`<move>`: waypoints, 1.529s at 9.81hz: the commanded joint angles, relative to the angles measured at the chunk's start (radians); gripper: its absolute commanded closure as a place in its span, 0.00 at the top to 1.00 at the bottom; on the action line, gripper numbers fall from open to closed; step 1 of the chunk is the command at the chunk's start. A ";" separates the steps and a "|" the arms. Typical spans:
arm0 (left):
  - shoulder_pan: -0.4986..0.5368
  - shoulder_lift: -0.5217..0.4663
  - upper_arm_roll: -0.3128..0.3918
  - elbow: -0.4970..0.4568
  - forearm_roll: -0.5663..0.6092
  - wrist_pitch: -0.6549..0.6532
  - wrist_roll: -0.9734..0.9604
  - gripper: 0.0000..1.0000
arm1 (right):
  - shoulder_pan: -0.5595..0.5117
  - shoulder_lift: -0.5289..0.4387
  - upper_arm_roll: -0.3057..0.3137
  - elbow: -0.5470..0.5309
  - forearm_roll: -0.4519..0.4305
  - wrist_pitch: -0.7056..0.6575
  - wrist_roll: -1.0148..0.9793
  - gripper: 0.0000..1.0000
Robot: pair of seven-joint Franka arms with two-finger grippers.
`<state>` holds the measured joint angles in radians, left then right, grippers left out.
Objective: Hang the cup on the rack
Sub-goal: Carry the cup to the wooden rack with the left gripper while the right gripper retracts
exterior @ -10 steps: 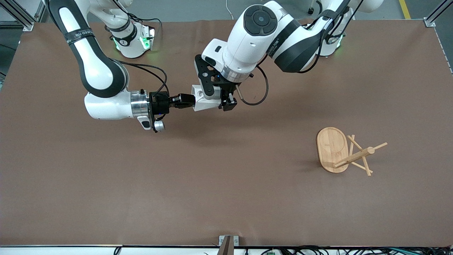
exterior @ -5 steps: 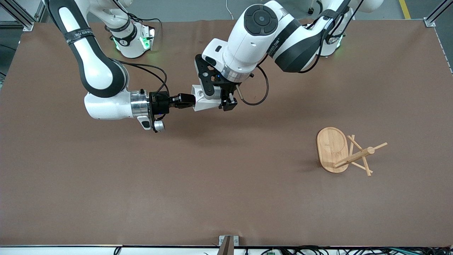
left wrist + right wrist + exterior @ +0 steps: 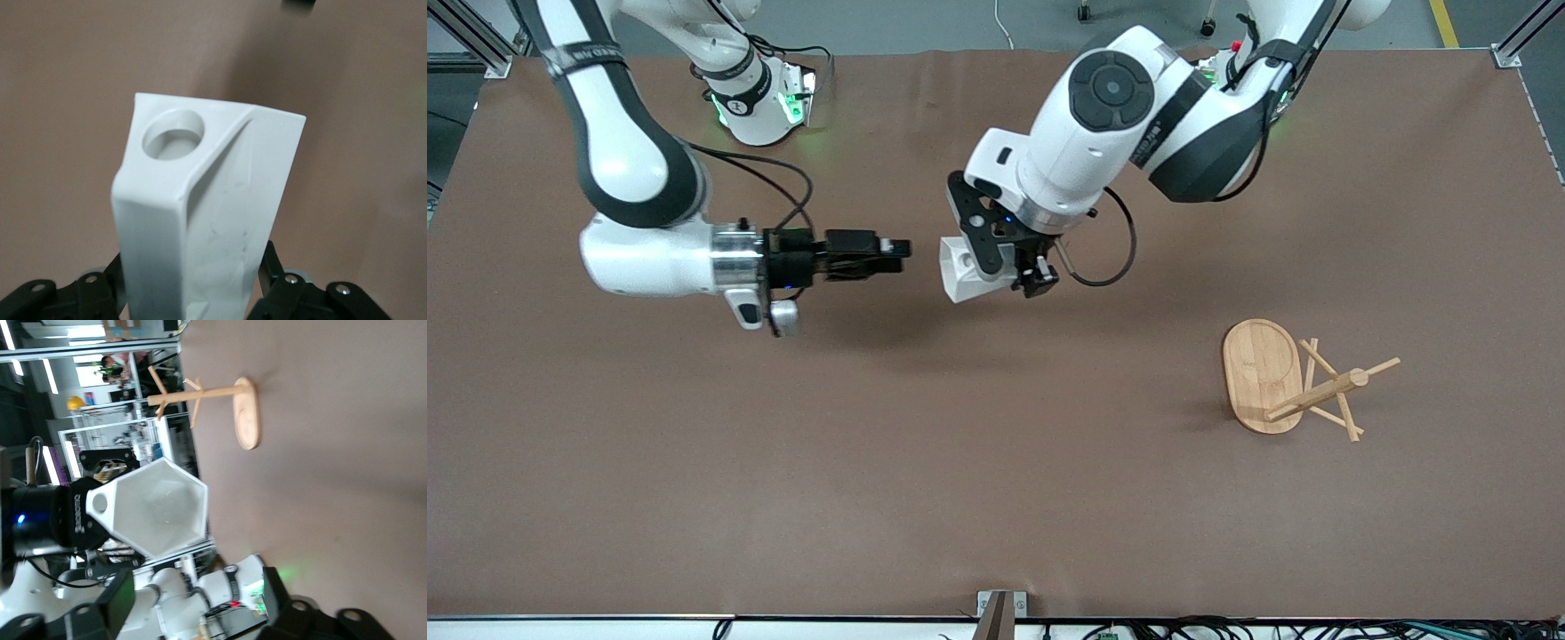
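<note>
The white faceted cup (image 3: 963, 271) hangs in the air over the middle of the table, lying sideways with its handle hole showing. My left gripper (image 3: 1021, 272) is shut on the cup's body. In the left wrist view the cup (image 3: 207, 200) sits between the black fingers (image 3: 275, 267) of my left gripper (image 3: 193, 293). My right gripper (image 3: 896, 250) is open and empty, a short gap from the cup's rim. The right wrist view shows the cup's open mouth (image 3: 163, 507) ahead of my right gripper (image 3: 197, 587). The bamboo rack (image 3: 1264, 373) stands upright toward the left arm's end and also shows in the right wrist view (image 3: 200, 395).
The brown table top (image 3: 960, 462) carries only the rack. The right arm's base (image 3: 760, 98) stands at the table's edge farthest from the front camera. A metal bracket (image 3: 1000, 609) sits at the edge nearest the front camera.
My right gripper has let go of the cup and drawn back toward the right arm's end. My left gripper has carried the cup a little toward the rack.
</note>
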<state>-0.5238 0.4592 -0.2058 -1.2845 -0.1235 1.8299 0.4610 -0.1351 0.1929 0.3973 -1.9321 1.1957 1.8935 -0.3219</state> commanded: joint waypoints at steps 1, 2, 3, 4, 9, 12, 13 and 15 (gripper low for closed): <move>0.079 0.006 -0.004 -0.013 0.019 -0.067 -0.095 0.01 | -0.032 -0.029 -0.091 0.051 -0.228 -0.081 0.073 1.00; 0.121 -0.005 -0.004 -0.013 0.019 -0.110 -0.154 0.01 | -0.035 -0.029 -0.130 0.085 -0.364 -0.112 0.082 1.00; 0.164 -0.011 -0.003 -0.013 0.021 -0.148 -0.232 0.01 | -0.035 -0.029 -0.177 0.105 -0.495 -0.128 0.083 1.00; 0.209 -0.014 -0.003 -0.013 0.021 -0.164 -0.286 0.01 | -0.037 -0.035 -0.214 0.113 -0.590 -0.142 0.083 1.00; 0.399 -0.077 -0.003 -0.039 0.062 -0.277 -0.450 0.01 | -0.037 -0.078 -0.414 0.204 -1.080 -0.116 0.067 1.00; 0.448 -0.170 -0.015 -0.175 0.088 -0.241 -0.532 0.01 | -0.029 -0.082 -0.414 0.383 -1.254 -0.237 0.178 1.00; 0.455 -0.229 -0.015 -0.275 0.085 -0.171 -0.529 0.01 | -0.029 -0.099 -0.410 0.403 -1.246 -0.246 0.278 1.00; 0.487 -0.321 -0.014 -0.476 0.068 -0.016 -0.504 0.01 | -0.006 -0.167 -0.399 0.406 -1.240 -0.285 0.474 1.00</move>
<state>-0.0651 0.2280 -0.2089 -1.5614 -0.0527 1.7100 -0.0580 -0.1582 0.0775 -0.0136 -1.5194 -0.0267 1.6443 0.0329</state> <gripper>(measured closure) 0.247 0.000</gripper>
